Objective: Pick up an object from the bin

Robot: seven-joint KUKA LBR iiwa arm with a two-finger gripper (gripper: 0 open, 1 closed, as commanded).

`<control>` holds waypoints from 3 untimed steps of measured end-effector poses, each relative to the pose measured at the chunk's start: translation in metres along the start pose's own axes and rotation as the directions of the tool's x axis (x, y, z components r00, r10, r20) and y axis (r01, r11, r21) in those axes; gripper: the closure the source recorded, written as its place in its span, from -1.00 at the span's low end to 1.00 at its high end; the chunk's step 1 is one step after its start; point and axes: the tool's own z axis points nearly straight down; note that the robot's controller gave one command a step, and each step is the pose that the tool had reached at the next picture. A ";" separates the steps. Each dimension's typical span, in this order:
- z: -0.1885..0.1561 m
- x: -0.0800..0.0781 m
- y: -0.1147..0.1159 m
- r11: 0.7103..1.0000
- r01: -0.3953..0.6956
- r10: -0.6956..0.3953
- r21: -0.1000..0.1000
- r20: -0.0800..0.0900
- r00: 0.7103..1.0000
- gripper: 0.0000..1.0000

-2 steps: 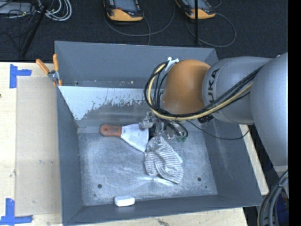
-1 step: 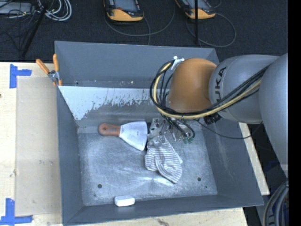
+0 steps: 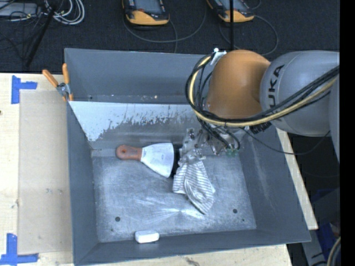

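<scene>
Grey bin (image 3: 127,82): spatula (image 3: 151,155), striped cloth (image 3: 195,185)

Bin (image 3: 111,204): grey, floor scuffed whitish. Scraper (image 3: 150,155), centre: reddish-brown handle, pale silvery blade. Cloth (image 3: 194,184), 4 o'clock of scraper: grey-and-white stripes. Small block (image 3: 147,236), 6 o'clock: white. Wrist cover (image 3: 236,82): orange.
</scene>
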 end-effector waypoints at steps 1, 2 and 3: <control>0.012 0.020 -0.004 1.000 -0.003 0.003 0.003 0.019 1.000 1.00; 0.053 0.032 -0.005 0.993 -0.118 0.118 -0.001 0.001 0.993 1.00; 0.061 0.040 -0.004 0.949 -0.315 0.315 -0.001 0.004 0.949 1.00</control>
